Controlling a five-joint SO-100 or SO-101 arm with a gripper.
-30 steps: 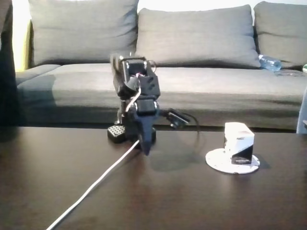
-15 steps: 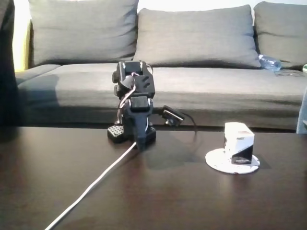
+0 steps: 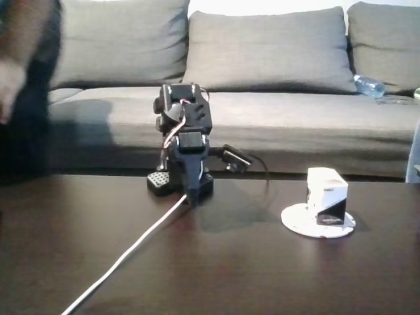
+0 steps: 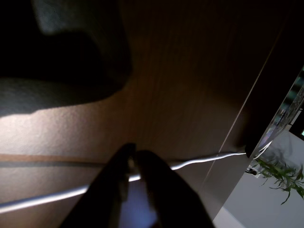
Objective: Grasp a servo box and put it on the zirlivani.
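The servo box point(image 3: 326, 195), white above and black below, stands upright on the zirlivani point(image 3: 298, 218), a flat white disc at the right of the dark table in the fixed view. My arm is folded over its base well to the left of them, its gripper point(image 3: 192, 198) pointing down at the table. In the wrist view the gripper point(image 4: 133, 151) comes in from the bottom edge with its two dark fingers pressed together and nothing between them, just above a white cable point(image 4: 204, 159).
A white cable point(image 3: 125, 256) runs from the arm's base toward the table's front edge. A grey sofa point(image 3: 275, 85) stands behind the table, with a plastic bottle point(image 3: 368, 86) on it. A blurred person point(image 3: 23, 85) is at the far left. A plant point(image 4: 280, 173) stands beyond the table edge.
My arm folded back over its base, then stayed still for the last half second. A blurred person has come into the fixed view at the far left. Box and disc have not moved.
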